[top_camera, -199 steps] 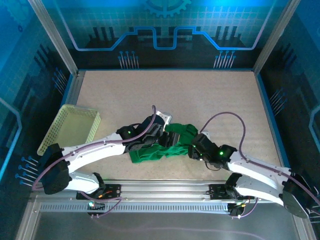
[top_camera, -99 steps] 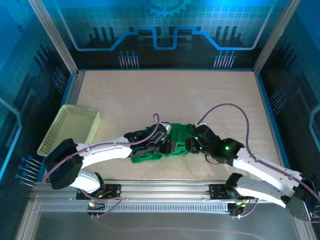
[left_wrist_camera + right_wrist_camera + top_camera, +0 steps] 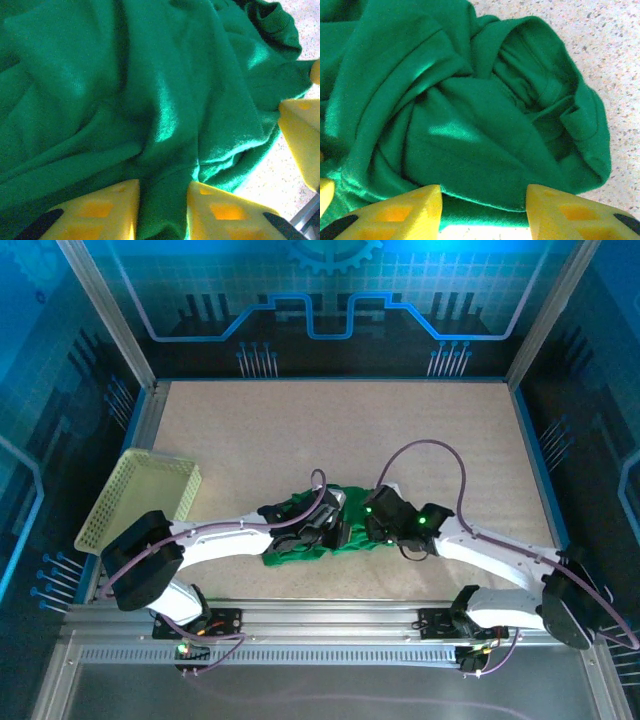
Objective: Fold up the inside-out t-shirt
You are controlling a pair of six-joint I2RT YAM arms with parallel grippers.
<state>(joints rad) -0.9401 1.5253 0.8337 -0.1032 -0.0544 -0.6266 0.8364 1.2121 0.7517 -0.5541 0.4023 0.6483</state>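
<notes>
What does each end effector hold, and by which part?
Left end effector holds nothing yet, its fingers closing around a fold of the t-shirt; right end effector stands open, holding nothing.

The t-shirt [image 3: 470,125] is showing plain bright green, darkening in its folds. The left fingers [image 3: 220,212] and right fingers [image 3: 395,212] are glowing yellow with orange hollows. The table [image 3: 330,430] is showing speckled beige. At nine o'clock the basket [image 3: 135,502] is showing pale yellow-green, perforated. The white left arm [image 3: 225,537] and right arm [image 3: 500,558] are carrying purple cables [image 3: 430,446].
</notes>
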